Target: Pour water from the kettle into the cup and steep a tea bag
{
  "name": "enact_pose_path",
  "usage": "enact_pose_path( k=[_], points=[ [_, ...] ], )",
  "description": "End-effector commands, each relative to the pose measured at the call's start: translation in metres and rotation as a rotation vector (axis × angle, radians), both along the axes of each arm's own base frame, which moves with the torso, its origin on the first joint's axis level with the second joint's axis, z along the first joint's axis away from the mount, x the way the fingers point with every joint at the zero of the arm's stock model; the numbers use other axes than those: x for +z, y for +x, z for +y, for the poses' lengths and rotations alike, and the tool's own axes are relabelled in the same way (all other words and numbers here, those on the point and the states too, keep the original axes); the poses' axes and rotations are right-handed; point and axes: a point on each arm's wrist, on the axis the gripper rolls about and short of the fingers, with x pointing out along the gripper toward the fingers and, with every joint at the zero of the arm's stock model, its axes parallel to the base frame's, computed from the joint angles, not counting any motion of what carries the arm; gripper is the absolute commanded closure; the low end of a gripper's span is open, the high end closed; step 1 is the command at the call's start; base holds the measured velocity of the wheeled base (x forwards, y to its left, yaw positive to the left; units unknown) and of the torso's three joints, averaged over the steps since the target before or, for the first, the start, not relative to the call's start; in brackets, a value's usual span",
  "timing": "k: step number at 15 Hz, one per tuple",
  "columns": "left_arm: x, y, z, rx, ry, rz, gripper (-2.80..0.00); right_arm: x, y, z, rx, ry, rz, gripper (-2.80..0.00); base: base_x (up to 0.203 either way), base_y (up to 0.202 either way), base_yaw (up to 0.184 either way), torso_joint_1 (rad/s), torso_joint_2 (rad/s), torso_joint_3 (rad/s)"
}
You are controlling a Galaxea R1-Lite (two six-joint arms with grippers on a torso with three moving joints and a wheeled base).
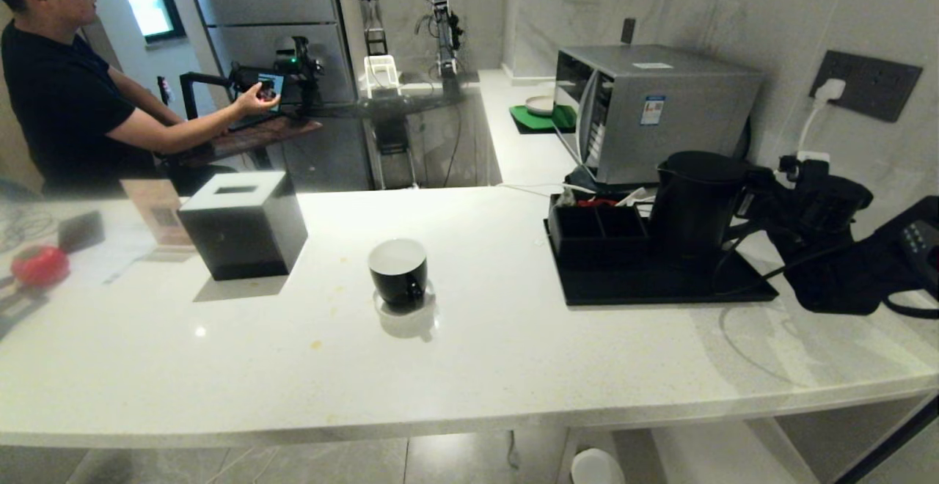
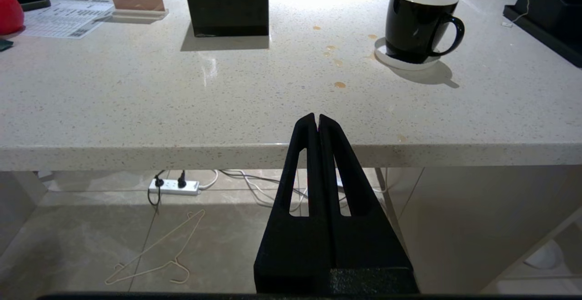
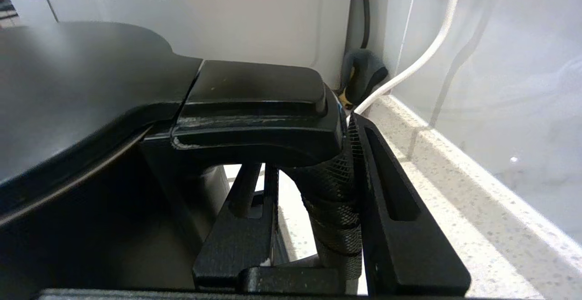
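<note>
The matte black kettle (image 1: 697, 198) stands on a black tray (image 1: 660, 290) at the right of the counter. My right gripper (image 1: 759, 180) is at its loop handle (image 3: 332, 191), one finger inside the loop and the other pressed on the handle's outer side, shut on it (image 3: 311, 145). The kettle's lid (image 3: 68, 86) fills the left side of the right wrist view. The black cup (image 1: 398, 271) with a white inside sits on a white coaster mid-counter, its handle (image 2: 454, 32) towards the tray. My left gripper (image 2: 317, 117) hangs shut and empty at the counter's front edge. The tea bag is out of view.
A black compartmented box (image 1: 598, 231) shares the tray. A silver appliance (image 1: 660, 110) stands behind the kettle, and the wall and a white cable (image 3: 409, 72) run close beside my right gripper. A black cube box (image 1: 246, 224) stands left. A person (image 1: 66, 103) sits at the far left.
</note>
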Motion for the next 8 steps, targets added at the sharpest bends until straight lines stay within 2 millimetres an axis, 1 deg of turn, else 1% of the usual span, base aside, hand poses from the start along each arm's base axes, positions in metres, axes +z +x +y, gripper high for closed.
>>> enact_pose_path(
  k=[1,8],
  points=[
    [0.0,0.0,0.0,0.001,-0.001,0.001,0.0,0.009,-0.004,0.001,0.001,0.001,-0.024,0.0,0.0,0.0,0.0,0.0,0.0,0.0],
    [0.0,0.0,0.0,0.001,-0.001,0.001,0.0,0.013,-0.02,0.006,0.015,0.045,-0.004,0.0,0.0,0.0,0.0,0.0,0.0,0.0]
  ],
)
